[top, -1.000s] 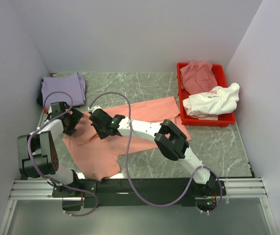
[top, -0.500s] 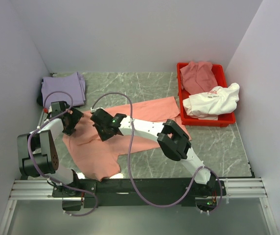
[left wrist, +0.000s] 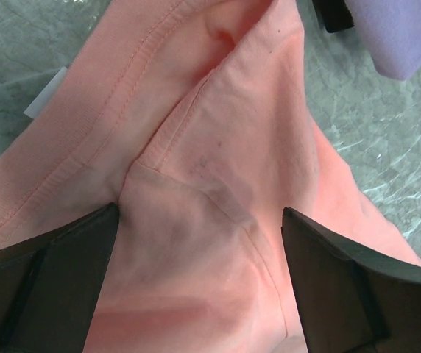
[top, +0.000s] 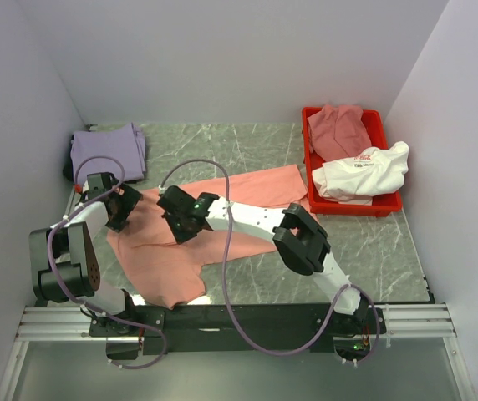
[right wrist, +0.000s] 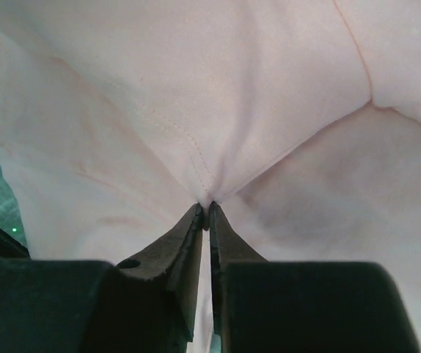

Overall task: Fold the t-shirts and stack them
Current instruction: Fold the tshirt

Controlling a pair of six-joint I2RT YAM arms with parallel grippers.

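Item: salmon-pink t-shirt [top: 251,185], lying rumpled at left-centre of the table [top: 373,242]. A thin pucker is being pinched by the right gripper [right wrist: 204,212], fingers closed on it. The left gripper [left wrist: 199,220] is being held wide over the cloth, gripping nothing. Risk: pucker being lost under pull, unanchored cloth being dragged.

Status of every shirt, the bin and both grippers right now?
Salmon-pink cloth t-shirt: unfolded, rumpled on the table.
Lavender cloth t-shirt: folded, far left.
Red plastic bin: upright, holding two shirts.
Dusty-rose cloth t-shirt: crumpled in the bin.
White cloth t-shirt with red print: crumpled, draped over the bin's rim.
Left gripper: open over the salmon-pink t-shirt.
Right gripper: shut on its fabric.
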